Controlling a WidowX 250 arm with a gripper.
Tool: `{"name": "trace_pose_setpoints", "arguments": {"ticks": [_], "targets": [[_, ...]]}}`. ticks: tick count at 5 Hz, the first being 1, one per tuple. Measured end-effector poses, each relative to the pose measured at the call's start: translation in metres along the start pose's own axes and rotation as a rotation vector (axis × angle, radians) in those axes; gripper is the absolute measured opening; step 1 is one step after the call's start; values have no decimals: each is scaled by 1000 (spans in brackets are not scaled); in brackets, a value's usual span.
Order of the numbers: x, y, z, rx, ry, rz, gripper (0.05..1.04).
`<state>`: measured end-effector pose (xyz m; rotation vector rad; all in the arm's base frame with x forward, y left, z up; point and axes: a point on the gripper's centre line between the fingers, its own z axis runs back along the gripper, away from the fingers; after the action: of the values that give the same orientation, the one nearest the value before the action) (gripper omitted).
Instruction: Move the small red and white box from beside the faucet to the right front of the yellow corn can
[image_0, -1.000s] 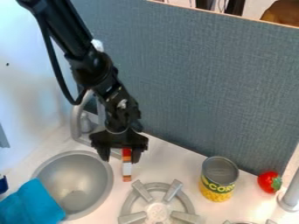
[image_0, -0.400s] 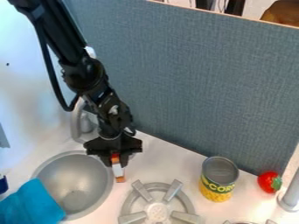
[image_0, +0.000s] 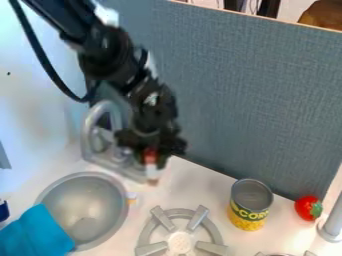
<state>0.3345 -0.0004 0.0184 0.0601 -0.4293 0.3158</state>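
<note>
Because the gripper (image_0: 152, 158) is closed to the narrow width of the red-and-white stick (image_0: 152, 173), pinching its upper part, the lower end hangs free, roughly upright, near the faucet (image_0: 87, 135); a blue cloth (image_0: 41, 231) overlaps the basin (image_0: 87, 175); the can (image_0: 248, 212) stands upright, well apart.

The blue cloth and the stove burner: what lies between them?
In the camera view, the grey basin and some white counter lie between the blue cloth and the stove burner.
</note>
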Motion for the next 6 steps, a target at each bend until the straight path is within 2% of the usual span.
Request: {"name": "trace_pose_setpoints", "arguments": {"ticks": [1,2,3,4,6], "targets": [[-8,-35,24,-98,-26,-127,413],[-28,-76,36,-237,12,-328,413],[-36,-122,47,-312,18,-448,413],[-50,-140,27,-316,78,-523,413],[-52,-181,3,-244,96,-595,413]]}}
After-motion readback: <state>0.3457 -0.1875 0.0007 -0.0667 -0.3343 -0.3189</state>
